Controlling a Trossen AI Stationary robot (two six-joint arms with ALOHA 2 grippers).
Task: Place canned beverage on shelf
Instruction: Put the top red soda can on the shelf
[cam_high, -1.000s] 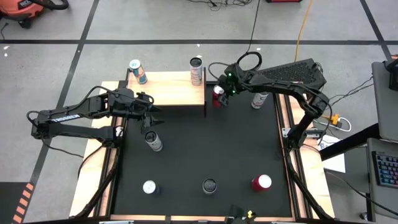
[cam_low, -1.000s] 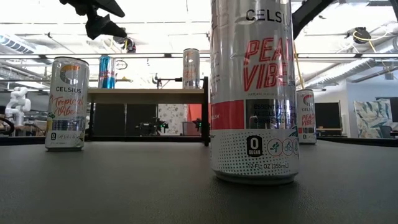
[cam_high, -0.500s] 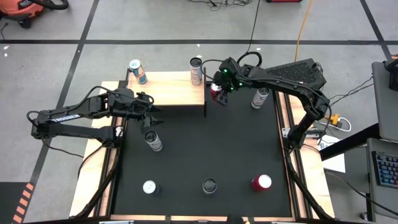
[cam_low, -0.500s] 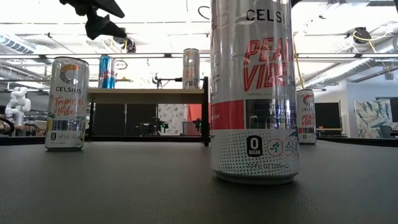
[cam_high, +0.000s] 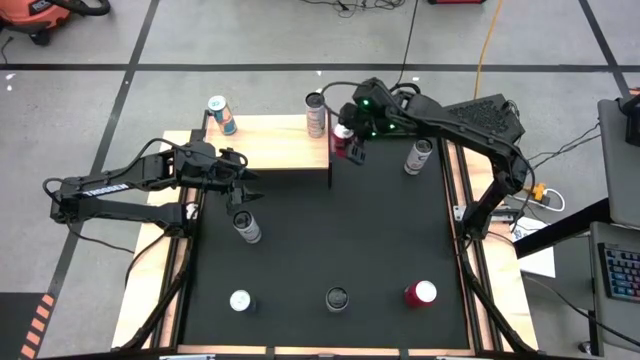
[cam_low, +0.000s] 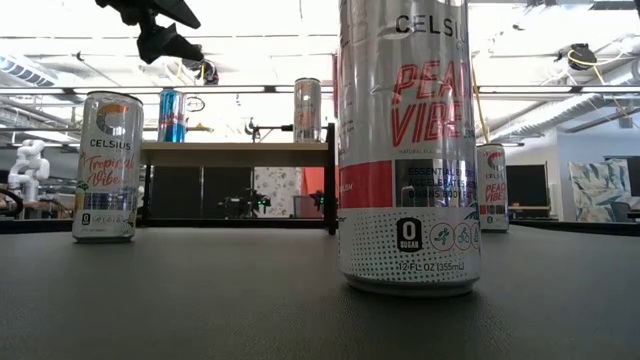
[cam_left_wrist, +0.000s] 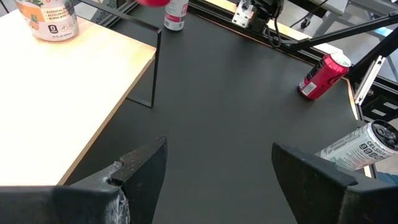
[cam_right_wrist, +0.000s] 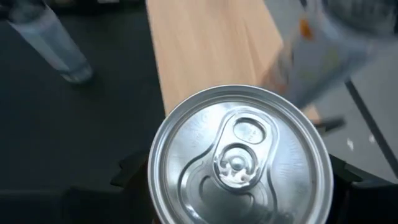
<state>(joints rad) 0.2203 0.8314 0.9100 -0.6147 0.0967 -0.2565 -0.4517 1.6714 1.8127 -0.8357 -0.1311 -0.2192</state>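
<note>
The right gripper (cam_high: 348, 140) is clamped on a red can (cam_high: 341, 139), its fingers pressed against the can's sides just below the rim; in the right wrist view the silver lid (cam_right_wrist: 237, 157) fills the space between the two dark fingers. From above, the can hangs at the shelf's (cam_high: 275, 143) 3 o'clock edge, just beside the silver can (cam_high: 316, 114) that stands at the board's 1 o'clock corner. A blue can (cam_high: 221, 115) stands at the 10 o'clock corner, so the middle of the board lies bare.

The red can is upright, its long axis vertical and the lid with its pull tab facing up. It looks a slim, stiff aluminium cylinder, smooth and likely slippery; if full it has some heft, and a hard squeeze on the thin wall could dent it. A hold across the upper body, as here, seems right, leaving the base free to meet the wood flat. Tall and narrow, it may tip if set down tilted or knocked against the silver can.

The left gripper (cam_left_wrist: 214, 168) hovers with its fingers apart and empty near the shelf's 7 o'clock corner, above the mat
</note>
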